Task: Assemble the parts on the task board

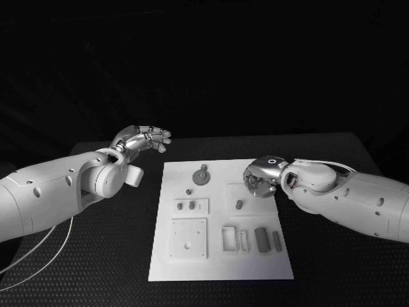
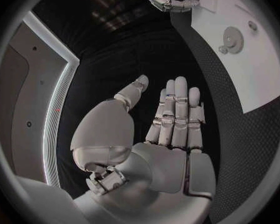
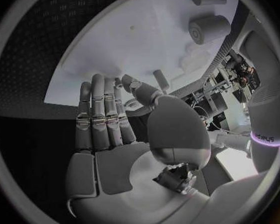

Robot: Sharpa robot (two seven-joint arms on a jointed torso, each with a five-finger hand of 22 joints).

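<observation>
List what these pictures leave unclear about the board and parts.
- Head view: the right hand hangs over the board's right edge, hiding what lies beneath.
- Head view: the parts, such as the round part, are too small to tell seated from loose.
- Left wrist view: the frame cuts off most of the board.

The scene is dim, with black surroundings swallowing everything past the table (image 1: 352, 256). The task board (image 1: 221, 256) is the brightest surface, evenly lit from above, its parts casting only faint, short shadows. Soft highlights sit on the left hand (image 1: 142, 139) at 11 o'clock and the right hand (image 1: 262, 176) near centre. Both wrist views bend straight edges strongly toward their rims, inside dark circular frames. A bright strip glares at 9 o'clock in the left wrist view.
</observation>
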